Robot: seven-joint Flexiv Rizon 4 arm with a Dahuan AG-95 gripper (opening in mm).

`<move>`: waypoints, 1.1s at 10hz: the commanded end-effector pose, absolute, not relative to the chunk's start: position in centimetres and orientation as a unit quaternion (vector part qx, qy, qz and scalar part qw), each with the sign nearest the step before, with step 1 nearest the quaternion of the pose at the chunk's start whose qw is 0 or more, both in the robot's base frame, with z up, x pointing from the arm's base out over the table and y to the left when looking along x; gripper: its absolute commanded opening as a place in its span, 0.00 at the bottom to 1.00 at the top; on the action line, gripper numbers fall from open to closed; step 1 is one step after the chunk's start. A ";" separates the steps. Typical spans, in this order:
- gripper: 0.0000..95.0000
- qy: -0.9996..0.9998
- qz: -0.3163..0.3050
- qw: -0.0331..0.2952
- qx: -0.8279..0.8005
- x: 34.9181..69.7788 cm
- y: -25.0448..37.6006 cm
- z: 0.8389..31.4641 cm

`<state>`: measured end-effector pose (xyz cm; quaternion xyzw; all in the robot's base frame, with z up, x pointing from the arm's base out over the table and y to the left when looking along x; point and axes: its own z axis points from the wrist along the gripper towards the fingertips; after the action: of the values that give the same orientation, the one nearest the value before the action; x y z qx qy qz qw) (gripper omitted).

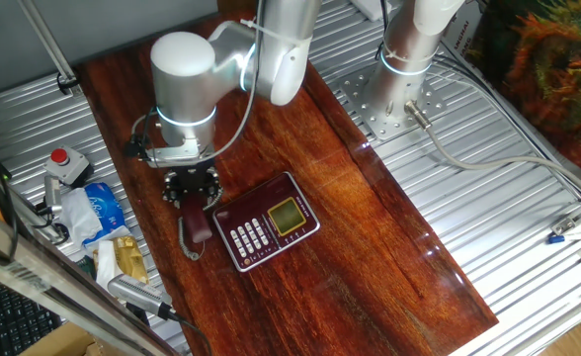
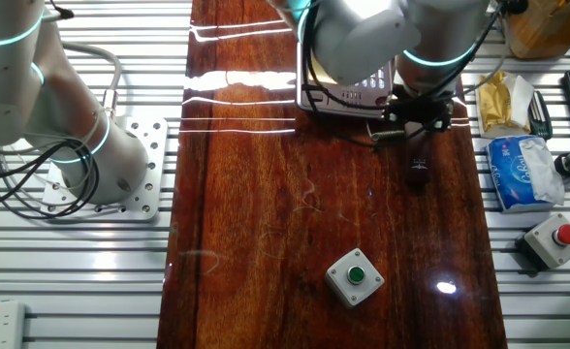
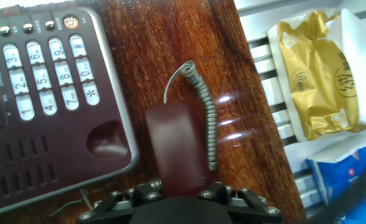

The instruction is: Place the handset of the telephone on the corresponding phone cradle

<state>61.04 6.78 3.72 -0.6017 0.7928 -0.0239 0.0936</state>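
Observation:
The maroon handset lies alongside the right edge of the telephone, with its grey curly cord running along its right side. My gripper straddles the handset's near end, its fingers on both sides, partly open. The phone cradle is the recessed strip below the white keypad, and it is empty. In one fixed view my gripper stands over the handset, left of the telephone. In the other fixed view the arm hides most of the telephone. I cannot tell whether the handset is off the table.
A gold packet and a blue tissue pack lie on the metal surface just right of the wooden board. A green button box sits on the board. A red button box and a second arm's base stand beside the board.

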 end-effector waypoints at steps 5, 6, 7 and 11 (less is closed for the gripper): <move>0.80 0.787 -0.021 0.106 -0.607 62.1 7.1 3.3; 0.80 0.786 -0.020 0.106 -0.608 62.3 7.2 3.4; 0.80 0.787 -0.019 0.107 -0.608 62.4 7.2 3.4; 0.80 0.790 -0.018 0.106 -0.604 62.4 7.2 3.3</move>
<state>62.25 7.21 3.33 -0.6038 0.7899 -0.0177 0.1058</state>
